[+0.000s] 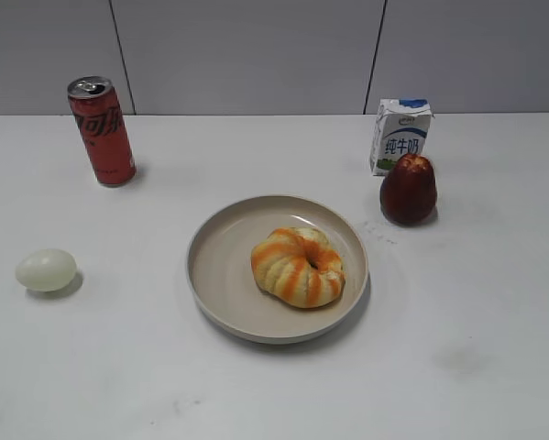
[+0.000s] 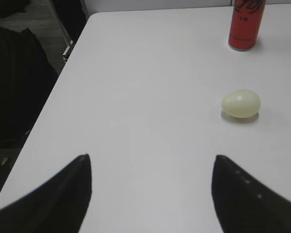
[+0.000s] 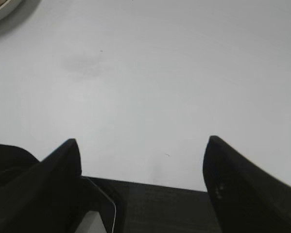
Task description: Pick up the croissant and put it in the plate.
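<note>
Croissant (image 1: 298,266) lies inside the plate (image 1: 221,247) at table centre, right of the plate's middle. Egg (image 1: 46,269) sits well left; red can (image 1: 102,130) far left; milk carton (image 1: 400,135) far right, dark red apple (image 1: 409,189) just in front of it. Left gripper (image 2: 152,167) spread wide over bare table, empty. Right gripper (image 3: 143,150) likewise spread, empty, at the near edge.

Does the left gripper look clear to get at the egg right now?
Probably yes: the left gripper is open and empty, and the egg lies ahead to its right on bare table, nothing between them.
</note>
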Controlling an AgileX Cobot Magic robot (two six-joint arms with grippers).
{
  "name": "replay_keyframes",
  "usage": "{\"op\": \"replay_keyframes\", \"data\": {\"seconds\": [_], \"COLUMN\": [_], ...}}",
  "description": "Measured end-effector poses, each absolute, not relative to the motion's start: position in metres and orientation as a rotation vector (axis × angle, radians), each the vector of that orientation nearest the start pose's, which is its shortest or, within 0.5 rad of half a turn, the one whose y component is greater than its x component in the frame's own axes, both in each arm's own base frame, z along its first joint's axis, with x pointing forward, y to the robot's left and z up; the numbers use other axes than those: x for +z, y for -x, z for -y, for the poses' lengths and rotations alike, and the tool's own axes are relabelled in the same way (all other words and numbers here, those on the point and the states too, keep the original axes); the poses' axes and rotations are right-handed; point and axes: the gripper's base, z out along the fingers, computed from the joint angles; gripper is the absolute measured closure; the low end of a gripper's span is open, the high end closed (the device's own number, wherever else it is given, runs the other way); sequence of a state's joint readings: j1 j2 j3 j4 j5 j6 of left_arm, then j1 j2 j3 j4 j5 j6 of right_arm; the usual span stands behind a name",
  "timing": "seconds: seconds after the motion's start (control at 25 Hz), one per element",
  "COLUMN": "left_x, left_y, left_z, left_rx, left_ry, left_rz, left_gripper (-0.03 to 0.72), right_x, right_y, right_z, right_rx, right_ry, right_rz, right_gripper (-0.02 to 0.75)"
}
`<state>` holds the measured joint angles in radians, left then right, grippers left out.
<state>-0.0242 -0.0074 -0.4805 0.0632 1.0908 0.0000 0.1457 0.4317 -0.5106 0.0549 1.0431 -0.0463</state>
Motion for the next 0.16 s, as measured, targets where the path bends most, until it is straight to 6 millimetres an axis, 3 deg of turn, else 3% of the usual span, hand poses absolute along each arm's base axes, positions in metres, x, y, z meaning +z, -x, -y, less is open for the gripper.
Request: {"op": "replay_keyframes", "data": {"seconds": [0.16], "left_x": [0.27], "left_y": [0.005], "left_z": [-0.005], "left_rx": [0.061], "left_ry": [-0.022], "left_rz": [-2.085], "left_gripper": [0.102], "right_x": [0.276], "right_y": [-0.037], "right_z": [-0.01], "right_rx": [0.119], "right_ry": [0.212], "right_rz": [-2.281], "right_gripper": [0.147]}}
